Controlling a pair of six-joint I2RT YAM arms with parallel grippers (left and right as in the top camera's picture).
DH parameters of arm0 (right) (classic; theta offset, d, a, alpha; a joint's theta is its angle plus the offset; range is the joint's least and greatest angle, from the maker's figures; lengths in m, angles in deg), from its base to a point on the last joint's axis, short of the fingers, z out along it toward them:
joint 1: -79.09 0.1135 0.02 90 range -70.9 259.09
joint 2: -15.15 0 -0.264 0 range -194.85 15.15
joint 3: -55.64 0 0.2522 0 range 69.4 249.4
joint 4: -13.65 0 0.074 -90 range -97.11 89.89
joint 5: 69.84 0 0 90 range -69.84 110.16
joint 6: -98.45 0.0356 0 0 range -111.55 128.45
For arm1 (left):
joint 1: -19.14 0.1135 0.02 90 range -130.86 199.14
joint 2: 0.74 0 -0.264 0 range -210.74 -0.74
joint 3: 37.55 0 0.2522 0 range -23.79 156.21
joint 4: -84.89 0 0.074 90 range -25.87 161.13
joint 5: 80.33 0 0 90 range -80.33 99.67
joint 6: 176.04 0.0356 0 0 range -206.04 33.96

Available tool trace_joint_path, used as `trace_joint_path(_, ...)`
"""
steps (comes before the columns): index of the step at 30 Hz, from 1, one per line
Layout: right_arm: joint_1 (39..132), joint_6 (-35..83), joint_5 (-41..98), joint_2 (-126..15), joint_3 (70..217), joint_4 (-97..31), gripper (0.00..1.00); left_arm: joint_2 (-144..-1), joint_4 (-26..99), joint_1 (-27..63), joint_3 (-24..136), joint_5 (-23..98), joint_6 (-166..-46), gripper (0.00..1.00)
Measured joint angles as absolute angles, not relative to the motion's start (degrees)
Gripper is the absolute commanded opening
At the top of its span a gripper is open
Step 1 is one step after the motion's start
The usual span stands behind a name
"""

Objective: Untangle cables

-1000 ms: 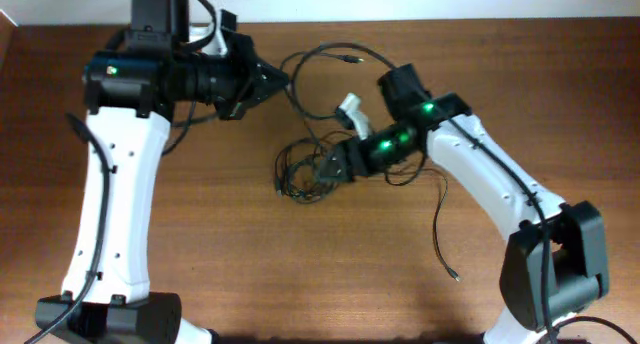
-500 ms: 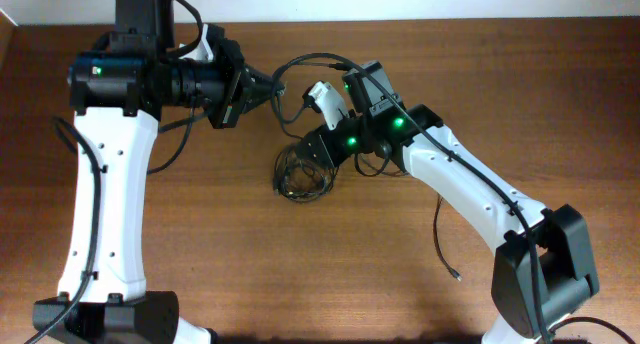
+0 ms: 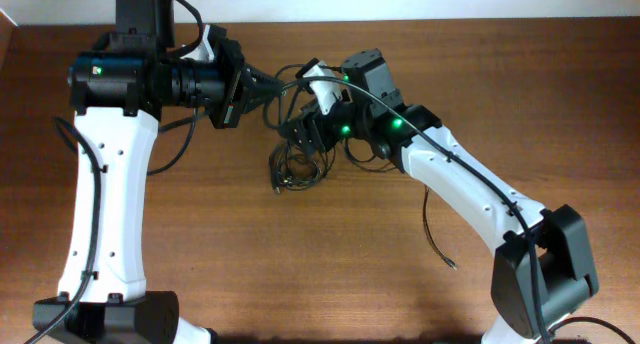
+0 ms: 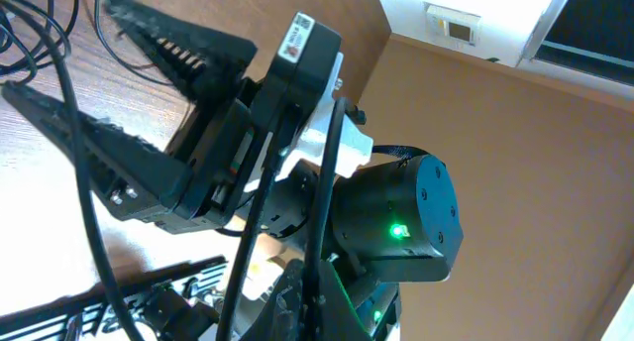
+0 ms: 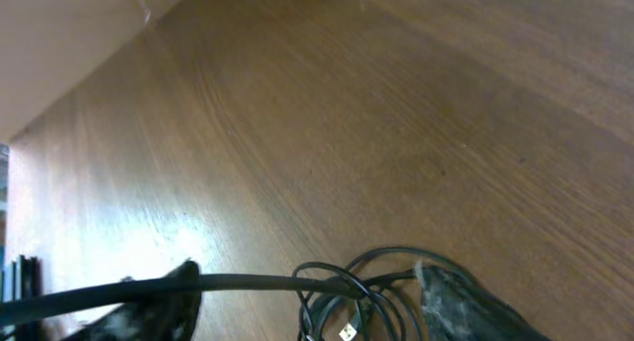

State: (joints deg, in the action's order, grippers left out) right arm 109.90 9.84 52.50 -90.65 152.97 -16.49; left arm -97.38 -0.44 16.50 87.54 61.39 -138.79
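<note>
The right gripper (image 3: 300, 134) has moved up-left, nearer the left gripper (image 3: 268, 87). Only the right gripper's fingers are spread. One tangle of cables (image 3: 295, 164) lies below, a strand crossing the gap.

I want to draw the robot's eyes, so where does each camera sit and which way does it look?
Overhead: above the table, facing straight down; shows left arm, right arm, left hand, right hand and the cables.
Left wrist: on the left arm, facing across at the right hand's open fingers and green light; its own hand is unclear.
Right wrist: on the right arm, facing down along the table; its own blurred fingers flank the cables.
Shared: overhead and right wrist both show the cables' tangle.
</note>
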Motion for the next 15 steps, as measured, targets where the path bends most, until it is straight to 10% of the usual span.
trace_joint_path(5,113.3,9.8,50.9,-92.4,153.0,-16.2,0.49,-97.4,-0.4,16.5,87.5,61.5,-138.8,0.0)
trace_joint_path(7,114.0,9.7,50.0,-93.5,153.0,-15.2,0.04,-97.4,-0.4,16.5,87.5,61.5,-138.8,0.0)
trace_joint_path(15,114.0,10.1,49.3,-93.6,153.3,-30.6,0.04,-97.4,-1.0,19.0,87.5,51.2,-138.8,0.04)
